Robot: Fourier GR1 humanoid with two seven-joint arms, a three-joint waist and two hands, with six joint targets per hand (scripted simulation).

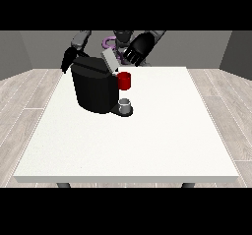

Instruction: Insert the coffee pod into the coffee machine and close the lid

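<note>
Boxy black coffee machine point(94, 90), grey lid point(110, 61) raised; hand at the view's right point(136, 48) hovers with relaxed, empty fingers; other hand point(69, 59) unclear.

A single camera stood across the large white tabletop point(147, 145) from the grey humanoid robot point(123, 38), raised and tilted downward, far enough back to take in the whole top, with wooden plank floor point(24, 96) either side.
</note>
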